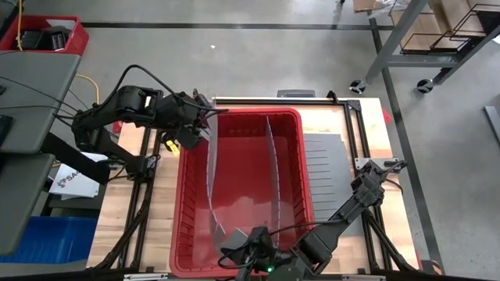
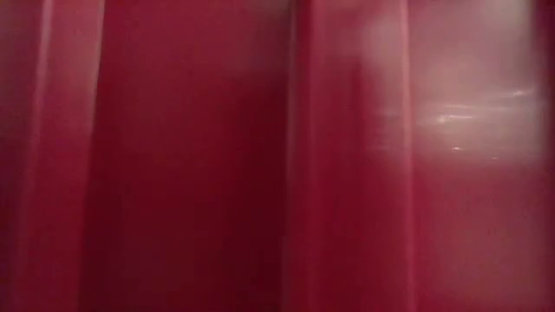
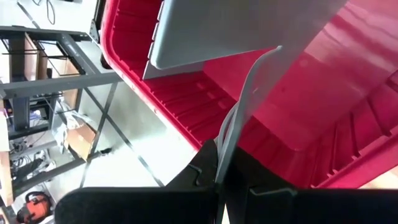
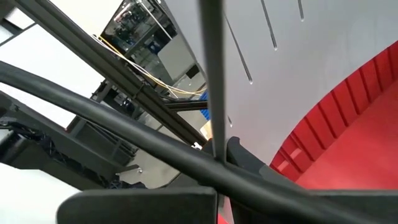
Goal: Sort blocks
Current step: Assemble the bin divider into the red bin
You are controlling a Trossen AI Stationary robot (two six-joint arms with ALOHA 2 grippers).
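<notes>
Left claw (image 1: pixel 205 119) sits at the 11 o'clock corner of the big red bin (image 1: pixel 181 195). In its wrist view the two dark fingers (image 3: pixel 202 171) are pressed together on the thin edge of a grey divider sheet (image 1: pixel 211 176). Right claw (image 1: pixel 234 248) is at the bin's 6 o'clock rim, and its own camera shows it closed on a thin sheet edge (image 4: pixel 214 81). From above this looks like the other end of the same sheet. That sheet stands on edge inside the bin and bows from 11 o'clock down to 6 o'clock.

A second divider (image 1: pixel 275 172) stands on edge in the bin, curving from 12 o'clock toward 5 o'clock. A third slotted sheet (image 1: pixel 324 164) lies flat on the wooden table (image 1: pixel 160 211), just beside the bin's 3 o'clock wall.

As for the blocks, none can be made out in any view. The bin floor seen from above reads as plain red, and the low camera is filled by the red bin wall (image 2: pixel 199 156).

Off the table at 9 o'clock lies a white sheet (image 1: pixel 69 181) with dark printing. Only the letters "SA" can be read, as the left arm covers the rest. At 8 o'clock sits a blue tote (image 1: pixel 47 238), and at 10 o'clock a smaller red crate (image 1: pixel 78 35) holds dark items.
</notes>
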